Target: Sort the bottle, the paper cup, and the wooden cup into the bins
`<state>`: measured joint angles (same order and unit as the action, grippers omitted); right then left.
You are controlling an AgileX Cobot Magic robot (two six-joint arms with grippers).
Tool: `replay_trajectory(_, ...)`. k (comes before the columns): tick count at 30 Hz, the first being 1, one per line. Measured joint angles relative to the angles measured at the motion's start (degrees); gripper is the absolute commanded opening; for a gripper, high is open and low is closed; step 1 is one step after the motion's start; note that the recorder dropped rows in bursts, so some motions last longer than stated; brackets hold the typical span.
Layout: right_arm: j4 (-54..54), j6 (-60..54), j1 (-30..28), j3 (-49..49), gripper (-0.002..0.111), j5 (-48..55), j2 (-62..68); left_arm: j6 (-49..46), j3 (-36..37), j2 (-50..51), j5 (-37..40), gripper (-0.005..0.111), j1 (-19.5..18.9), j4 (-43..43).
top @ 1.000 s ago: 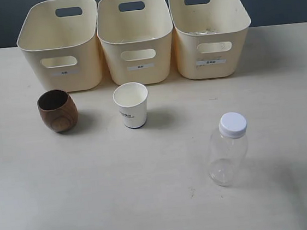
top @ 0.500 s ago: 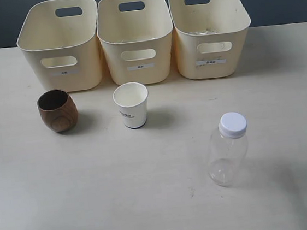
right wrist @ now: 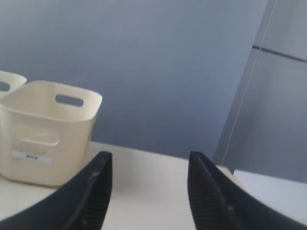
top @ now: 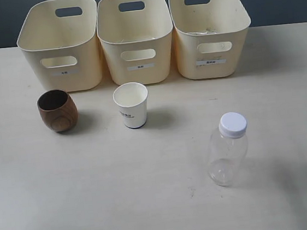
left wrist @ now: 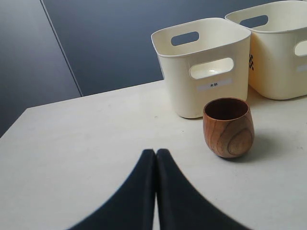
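On the bins (top: 157, 43), small labels (top: 140, 67), print illegible

Left bin (left wrist: 177, 91): white front label (left wrist: 210, 85) carries dark print, reads "木杯" in the left wrist view.

Middle bin (top: 115, 64) and right bin (top: 240, 51): a white label on the front of each, characters too small to read in the exterior view. The right bin's label is blurred in the right wrist view.

Paper cup (top: 131, 105): small dark print (top: 126, 115) on its side, not legible.
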<state>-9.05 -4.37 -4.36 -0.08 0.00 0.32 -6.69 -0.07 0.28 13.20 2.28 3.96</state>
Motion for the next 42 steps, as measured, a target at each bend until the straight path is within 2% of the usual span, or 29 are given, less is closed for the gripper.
replay_trajectory(7,0.39,1.03,0.0,0.0,0.047,-11.47,0.0,0.0,0.0,0.0,0.0,0.0,0.0,0.0)
replay_trajectory(8,1.53,3.39,0.0,0.0,0.047,-13.51,0.0,0.0,0.0,0.0,0.0,0.0,0.0,0.0)
replay_trajectory(9,6.17,11.66,0.0,0.0,0.047,-17.0,0.0,0.0,0.0,0.0,0.0,0.0,0.0,0.0)
replay_trajectory(12,13.49,23.22,0.0,0.0,0.047,-20.1,0.0,0.0,0.0,0.0,0.0,0.0,0.0,0.0)
replay_trajectory(17,21.0,29.19,0.0,0.0,0.047,-21.25,0.0,0.0,0.0,0.0,0.0,0.0,0.0,0.0)
replay_trajectory(26,22.96,30.03,0.0,0.0,0.047,-20.63,0.0,0.0,0.0,0.0,0.0,0.0,0.0,0.0)
replay_trajectory(31,22.96,30.03,0.0,0.0,0.047,-8.79,0.0,0.0,0.0,0.0,0.0,0.0,0.0,0.0)
replay_trajectory(37,13.24,30.08,0.0,0.0,0.047,-1.38,0.0,0.0,0.0,0.0,0.0,0.0,0.0,0.0)
replay_trajectory(42,10.43,30.08,0.7,0.0,0.047,-0.55,0.0,0.0,0.0,0.0,0.0,0.0,0.0,0.0)
